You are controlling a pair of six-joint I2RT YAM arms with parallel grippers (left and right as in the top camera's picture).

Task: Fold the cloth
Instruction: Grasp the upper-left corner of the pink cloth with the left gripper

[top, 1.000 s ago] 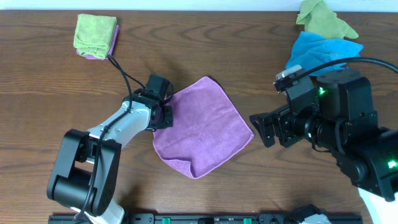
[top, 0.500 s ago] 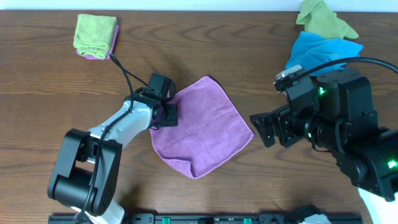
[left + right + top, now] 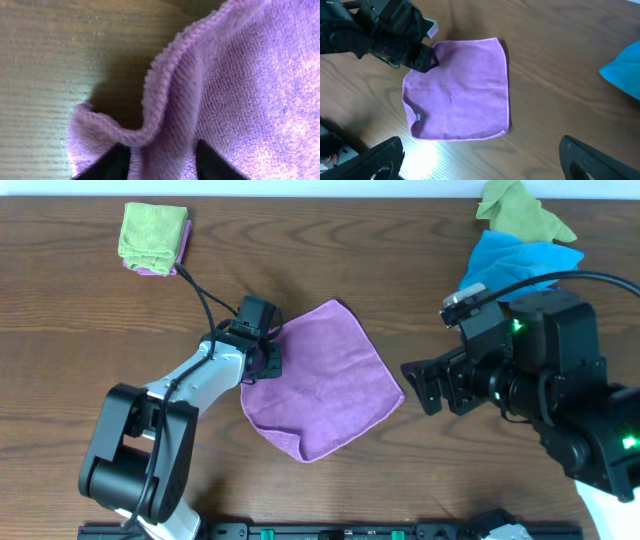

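The purple cloth [image 3: 320, 385] lies spread flat on the table as a tilted square; it also shows in the right wrist view [image 3: 460, 90]. My left gripper [image 3: 268, 362] is opening at the cloth's left edge, and the left wrist view shows a bunched fold of cloth [image 3: 170, 100] between the fingers [image 3: 162, 162]. My right gripper [image 3: 420, 385] is open and empty, hovering to the right of the cloth; its fingers [image 3: 480, 160] are spread wide above bare table.
A bright blue cloth [image 3: 515, 260] and an olive green cloth [image 3: 520, 208] lie at the back right. A folded lime green cloth [image 3: 153, 235] on a purple one sits at the back left. The left arm's cable trails nearby.
My left gripper has moved slightly toward the back. The cloth has shifted and flattened a little. The right arm has not moved.
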